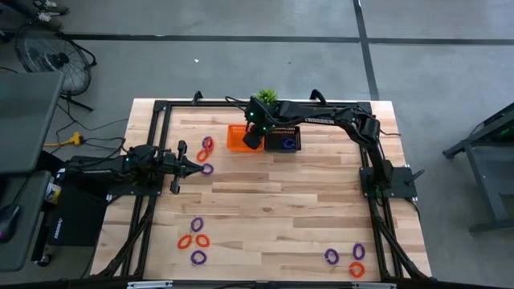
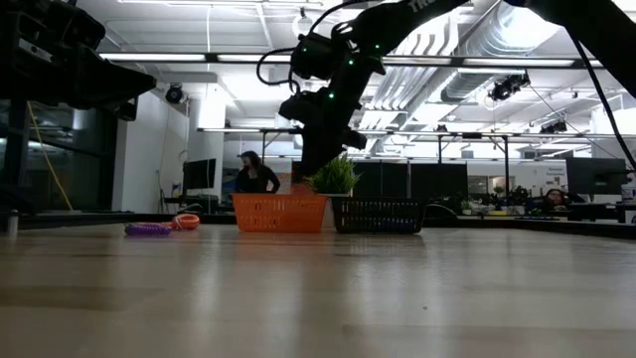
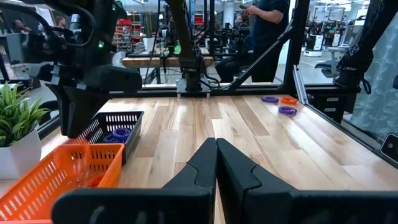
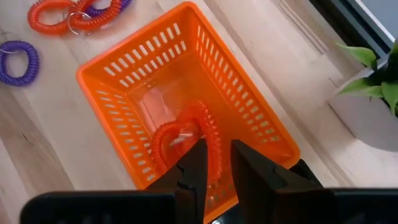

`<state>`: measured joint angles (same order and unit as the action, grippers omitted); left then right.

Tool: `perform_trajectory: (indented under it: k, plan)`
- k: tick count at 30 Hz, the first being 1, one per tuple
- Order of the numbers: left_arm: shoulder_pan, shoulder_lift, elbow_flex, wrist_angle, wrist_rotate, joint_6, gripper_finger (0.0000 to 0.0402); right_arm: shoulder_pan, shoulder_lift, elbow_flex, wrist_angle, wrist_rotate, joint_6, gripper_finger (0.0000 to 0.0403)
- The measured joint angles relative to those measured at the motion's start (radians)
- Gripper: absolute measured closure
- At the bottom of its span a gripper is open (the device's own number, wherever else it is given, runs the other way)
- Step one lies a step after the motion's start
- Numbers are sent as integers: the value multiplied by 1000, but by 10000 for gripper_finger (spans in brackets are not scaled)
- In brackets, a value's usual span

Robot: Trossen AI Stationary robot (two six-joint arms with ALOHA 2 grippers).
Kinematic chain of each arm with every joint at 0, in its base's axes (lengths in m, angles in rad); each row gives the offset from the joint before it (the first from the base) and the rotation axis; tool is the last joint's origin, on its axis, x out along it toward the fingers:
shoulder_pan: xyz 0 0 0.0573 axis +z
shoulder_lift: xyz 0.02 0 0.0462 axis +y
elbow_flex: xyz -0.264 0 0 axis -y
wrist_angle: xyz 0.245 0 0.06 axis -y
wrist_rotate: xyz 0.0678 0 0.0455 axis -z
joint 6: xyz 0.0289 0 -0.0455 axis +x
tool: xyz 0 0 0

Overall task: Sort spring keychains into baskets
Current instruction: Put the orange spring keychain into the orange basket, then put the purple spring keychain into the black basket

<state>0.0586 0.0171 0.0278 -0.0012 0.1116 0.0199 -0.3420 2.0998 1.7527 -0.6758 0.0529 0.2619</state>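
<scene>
Claw first: my right claw [image 4: 217, 146] hangs over the orange basket [image 4: 124, 56] with its fingers parted a little. An orange-red spring keychain [image 4: 165, 140] lies on the basket floor right under the tips. It looks released rather than pinched, though one finger hides part of the coil. That is one of two I can see in this basket.

Just beside it, the black basket [image 3: 134, 113] holds a few purple keychains [image 3: 118, 133], so both colours have a start.

Outside the orange basket, two orange-red loops [image 4: 53, 15] and two purple loops [image 4: 17, 59] lie loose on the tabletop [image 1: 273, 209]. My left claw [image 1: 198, 167] waits near them, clenched on nothing.

Farther off, along the tabletop's opposite edge, lie two mixed clusters: one group [image 1: 195, 239] on the left arm's side and another [image 1: 349, 258] on my right arm's side. I judge the sorting well short of half done.
</scene>
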Motion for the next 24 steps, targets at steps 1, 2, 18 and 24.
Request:
perform_trajectory:
  k: [1,2,18,24]
  plan:
    - [0,0,0,0,0,0,401,-1,4,0,-1,0,0,332]
    - [0,0,0,0,0,0,401,-1,10,0,-1,-3,1,330]
    - [0,0,0,0,0,0,401,22,11,-1,-5,-158,3,284]
    - [0,0,0,0,1,0,401,56,-29,-1,-23,-247,-76,284]
